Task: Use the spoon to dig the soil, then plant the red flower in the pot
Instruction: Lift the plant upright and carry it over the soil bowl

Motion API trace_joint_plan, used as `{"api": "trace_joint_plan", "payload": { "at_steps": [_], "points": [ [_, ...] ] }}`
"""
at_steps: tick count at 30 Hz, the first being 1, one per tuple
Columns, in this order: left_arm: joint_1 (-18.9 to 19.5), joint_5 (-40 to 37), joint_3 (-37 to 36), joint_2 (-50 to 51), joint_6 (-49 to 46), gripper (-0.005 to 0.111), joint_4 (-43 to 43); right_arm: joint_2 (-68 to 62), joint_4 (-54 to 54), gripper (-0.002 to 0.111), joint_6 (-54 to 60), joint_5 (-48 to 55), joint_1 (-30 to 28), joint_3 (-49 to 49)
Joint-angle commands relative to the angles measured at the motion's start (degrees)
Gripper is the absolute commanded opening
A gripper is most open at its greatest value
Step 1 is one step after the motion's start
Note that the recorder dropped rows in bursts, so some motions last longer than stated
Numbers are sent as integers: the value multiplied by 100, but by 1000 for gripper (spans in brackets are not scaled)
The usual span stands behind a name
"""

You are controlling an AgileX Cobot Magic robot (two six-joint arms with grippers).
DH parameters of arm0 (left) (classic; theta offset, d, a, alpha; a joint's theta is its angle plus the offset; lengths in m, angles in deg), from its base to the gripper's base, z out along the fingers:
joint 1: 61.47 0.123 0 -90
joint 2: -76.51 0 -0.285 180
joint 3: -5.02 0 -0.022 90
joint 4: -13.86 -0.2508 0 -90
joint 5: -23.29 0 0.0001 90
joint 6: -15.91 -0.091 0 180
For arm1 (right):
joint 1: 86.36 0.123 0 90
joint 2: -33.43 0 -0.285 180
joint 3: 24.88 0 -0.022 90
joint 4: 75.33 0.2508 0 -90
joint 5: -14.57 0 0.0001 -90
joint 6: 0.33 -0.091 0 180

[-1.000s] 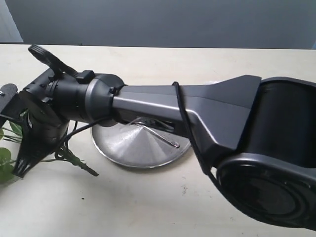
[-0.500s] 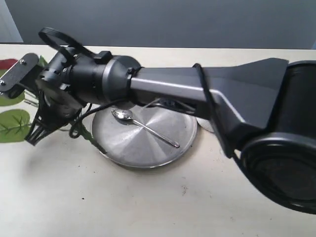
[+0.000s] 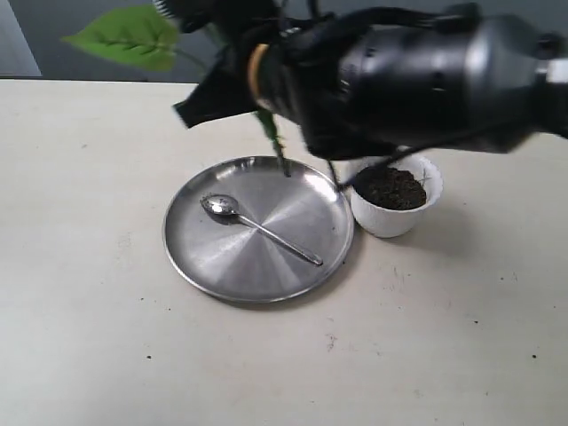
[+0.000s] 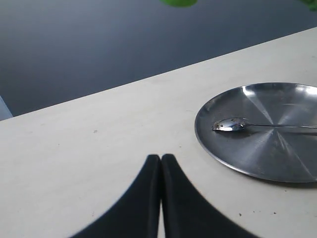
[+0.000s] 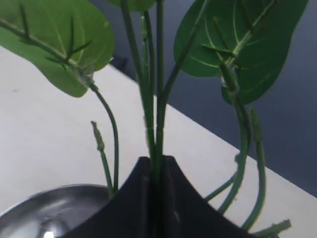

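Observation:
My right gripper (image 5: pixel 157 161) is shut on the thin green stems of the red flower (image 5: pixel 159 94), whose broad green leaves spread beyond the fingers; no red bloom shows. In the exterior view the flower (image 3: pixel 131 37) hangs in the air under the right arm, its stem base (image 3: pixel 273 142) above the steel plate's far edge. The spoon (image 3: pixel 259 228) lies on the plate. The white pot (image 3: pixel 389 222), right of the plate, holds dark soil (image 3: pixel 390 186). My left gripper (image 4: pixel 161 157) is shut and empty over bare table, short of the spoon (image 4: pixel 232 124).
The wide steel plate (image 3: pixel 200 271) lies at the table's middle, with the pot touching or nearly touching its right rim. The right arm's dark bulk (image 3: pixel 417 80) hangs over the plate's far side and the pot. The plate (image 4: pixel 210 146) also shows in the left wrist view.
The right arm has swung from the far left up and to the right, lifting the flower off the table. The pot with soil has come into view.

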Motion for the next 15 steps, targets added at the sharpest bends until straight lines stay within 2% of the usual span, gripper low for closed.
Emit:
{"api": "trace_joint_plan", "payload": {
  "at_steps": [1,8,12,13,14,15],
  "points": [
    [-29,75,14,-5,7,0,54,861,-1237,-1,-1830,1027,-444,1260],
    [-29,75,14,-5,7,0,54,1467,-1237,-1,-2321,1098,-1502,2220],
    [-29,75,14,-5,7,0,54,1468,-1237,-1,-1906,1335,-1836,2076],
    [-29,75,14,-5,7,0,54,1476,-1237,-1,-1692,1094,-1921,1949],
    [-29,75,14,-5,7,0,54,1476,-956,-1,-1205,408,-2061,1660],
    [-29,75,14,-5,7,0,54,1464,-151,-1,-631,-329,-2205,1423]
  ]
}}
